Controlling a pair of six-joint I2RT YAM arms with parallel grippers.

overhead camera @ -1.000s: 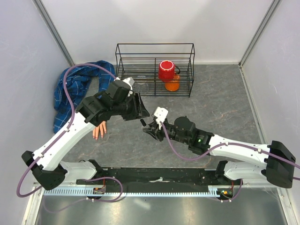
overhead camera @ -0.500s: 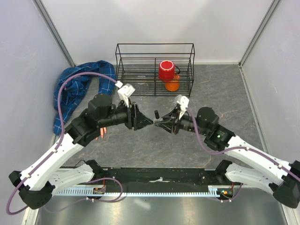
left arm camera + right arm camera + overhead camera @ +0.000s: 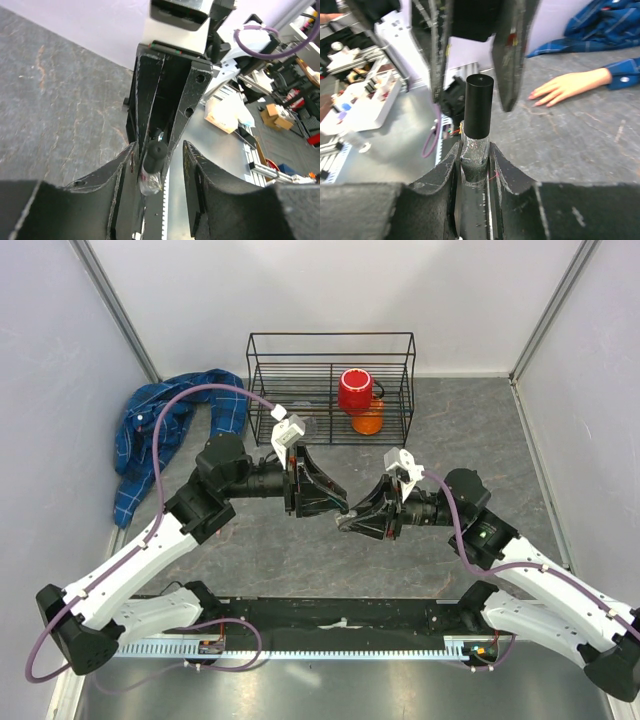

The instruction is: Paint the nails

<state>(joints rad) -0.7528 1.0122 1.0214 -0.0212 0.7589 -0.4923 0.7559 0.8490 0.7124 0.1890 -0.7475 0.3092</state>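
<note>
The right gripper [image 3: 474,156] is clamped on a small glass bottle [image 3: 473,150]. The left gripper [image 3: 159,149] has its fingers spread either side of the bottle's black cap [image 3: 479,106], touching neither side. The fake hand [image 3: 565,86] lies flat beyond them.

Moved left gripper [image 3: 338,503] a little toward 4 o'clock, to table centre, tip to tip with right gripper [image 3: 350,523]. Drew right wrist back toward 3 o'clock. Narrowed left jaws, now flanking the cap [image 3: 479,105] of the right's bottle [image 3: 476,150].
</note>
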